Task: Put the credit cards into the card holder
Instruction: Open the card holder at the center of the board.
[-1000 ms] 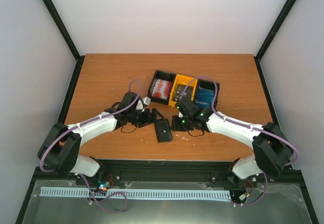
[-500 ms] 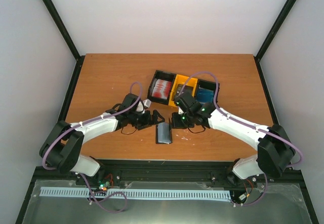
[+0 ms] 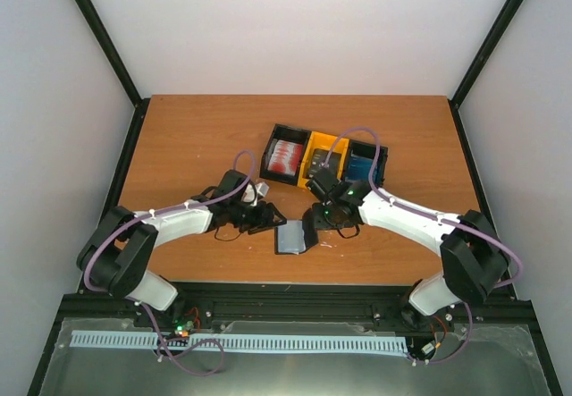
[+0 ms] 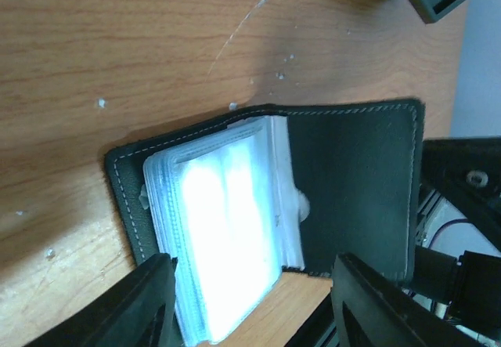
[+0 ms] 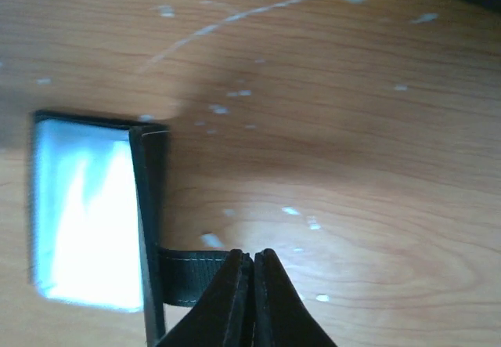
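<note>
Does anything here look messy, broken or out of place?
Nothing looks spilled or broken. The only blemish is the table, marked with a long white scratch and pale flecks near the card holder, which lies open with its pale pockets showing.

card holder (image 4: 352,182): open on table (image 4: 117,41) | pale sleeves (image 4: 227,229) up | hand (image 4: 254,304): fingers (image 4: 149,300) apart

both arms reach forward and bend inward, elbows out, wrists low, tips pointing at each other near the middle. left gripper (image 3: 272,218): fingers (image 4: 149,304) spread wide apart, nothing pinched between them. right gripper (image 3: 313,221): fingers (image 5: 232,288) pressed flat together, no visible gap, tips angled down. the two grippers are near each other, not touching.
</note>
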Robot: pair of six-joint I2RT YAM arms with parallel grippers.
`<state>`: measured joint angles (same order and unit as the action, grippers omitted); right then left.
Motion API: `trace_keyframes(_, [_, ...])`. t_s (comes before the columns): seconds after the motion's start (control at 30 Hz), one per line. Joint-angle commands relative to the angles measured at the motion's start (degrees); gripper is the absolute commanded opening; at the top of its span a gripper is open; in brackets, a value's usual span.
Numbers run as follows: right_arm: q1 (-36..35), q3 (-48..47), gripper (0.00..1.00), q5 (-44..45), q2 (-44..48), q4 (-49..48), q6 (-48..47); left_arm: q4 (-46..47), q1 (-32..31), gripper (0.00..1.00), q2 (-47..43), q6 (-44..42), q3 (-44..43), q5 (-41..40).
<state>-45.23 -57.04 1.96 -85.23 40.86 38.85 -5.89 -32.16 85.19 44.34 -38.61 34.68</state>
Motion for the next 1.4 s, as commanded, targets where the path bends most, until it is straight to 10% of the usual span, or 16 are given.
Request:
trace_keyframes(0.0, [0.2, -0.2, 0.07, 14.3, -1.6, 6.7, 1.3, 1.7, 0.2, 0.54, 1.3, -0.7, 0.3, 1.8])
trace_keyframes(0.27, [-0.2, -9.2, 0.5, 19.4, -1.5, 13.2, 2.4, 3.4, 0.1, 0.44, 2.7, -0.4, 0.1, 4.1])
trace_keyframes(0.63, [-1.3, -7.0, 0.52, -12.1, 0.4, -2.6, -3.0, 5.7, 0.2, 0.47, 6.4, -1.5, -0.1, 9.6])
trace_keyframes(1.37, [-1.3, 5.4, 0.52, -11.0, 13.9, -10.8, 2.4, 16.8, -0.2, 0.57, 11.7, -1.1, -2.3, 23.3])
